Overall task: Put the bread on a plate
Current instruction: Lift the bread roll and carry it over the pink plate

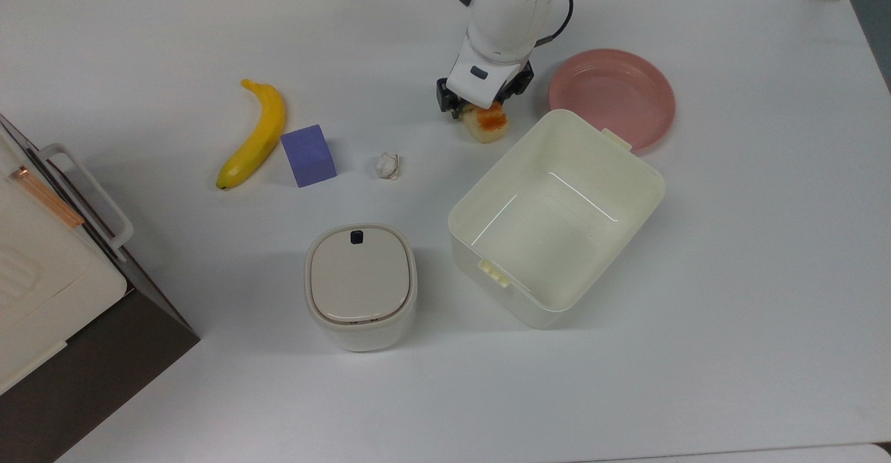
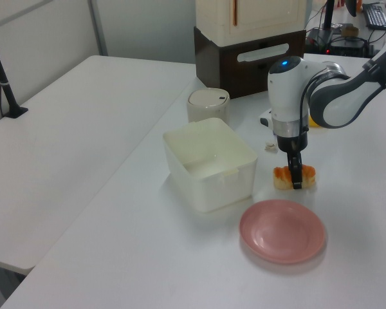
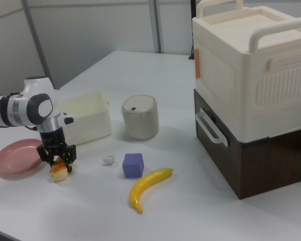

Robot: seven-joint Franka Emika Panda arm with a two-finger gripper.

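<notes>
Fingers (image 3: 69, 153) are spread either side of small cream, orange-topped toy loaf (image 1: 487, 123); grip not confirmed. Round pink plate (image 1: 612, 94) is seen nearby.

The table (image 1: 139, 31) is plain white; the bread (image 1: 487, 122) has pale cream sides and a glossy orange-brown top; the plate (image 1: 612, 97) is flat pink; the tub (image 1: 557, 219) is cream; the banana (image 1: 256, 134) is yellow with a dark tip; the cube (image 1: 308, 155) is violet-blue; the lidded bin (image 1: 360, 285) is off-white with a small black button; the arm (image 1: 505, 10) is white, its gripper (image 1: 480, 109) black; the box (image 3: 251, 60) at the right view's right is cream with an orange strip, over a dark brown base.
</notes>
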